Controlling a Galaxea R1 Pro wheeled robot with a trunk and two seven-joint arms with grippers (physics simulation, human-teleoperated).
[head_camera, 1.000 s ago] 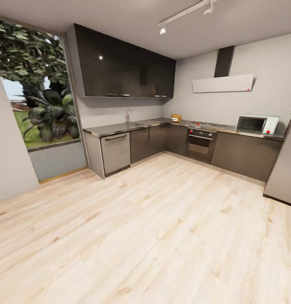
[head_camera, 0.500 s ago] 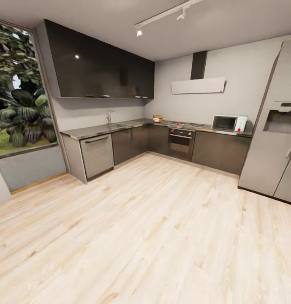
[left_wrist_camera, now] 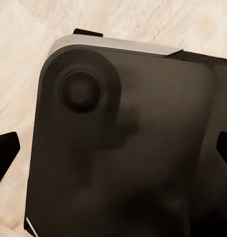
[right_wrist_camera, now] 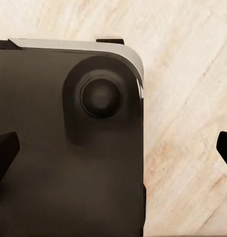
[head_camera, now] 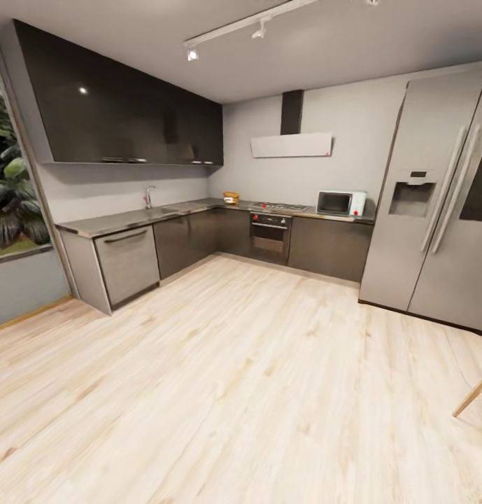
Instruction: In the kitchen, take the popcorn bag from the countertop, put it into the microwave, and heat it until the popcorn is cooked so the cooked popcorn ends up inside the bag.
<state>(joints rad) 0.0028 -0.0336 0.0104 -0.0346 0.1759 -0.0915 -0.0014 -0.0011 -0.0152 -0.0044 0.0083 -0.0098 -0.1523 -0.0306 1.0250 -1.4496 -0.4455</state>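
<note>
The popcorn bag (head_camera: 231, 198) sits far off, just above the middle of the head view, on the counter (head_camera: 129, 220) at the corner of its L, just left of the cooktop (head_camera: 278, 206). It is too small to tell its long axis or which way it points. The microwave (head_camera: 341, 203) stands on the same counter, right of the cooktop — its dark door faces the room, beside the tall grey fridge (head_camera: 436, 203).

In each wrist view 2 dark fingertips sit wide apart at the edges: left hand (left_wrist_camera: 113, 155) and right hand (right_wrist_camera: 113, 148) both released, over the robot's dark base (left_wrist_camera: 128, 148) and the pale wood floor (head_camera: 234, 378).
</note>
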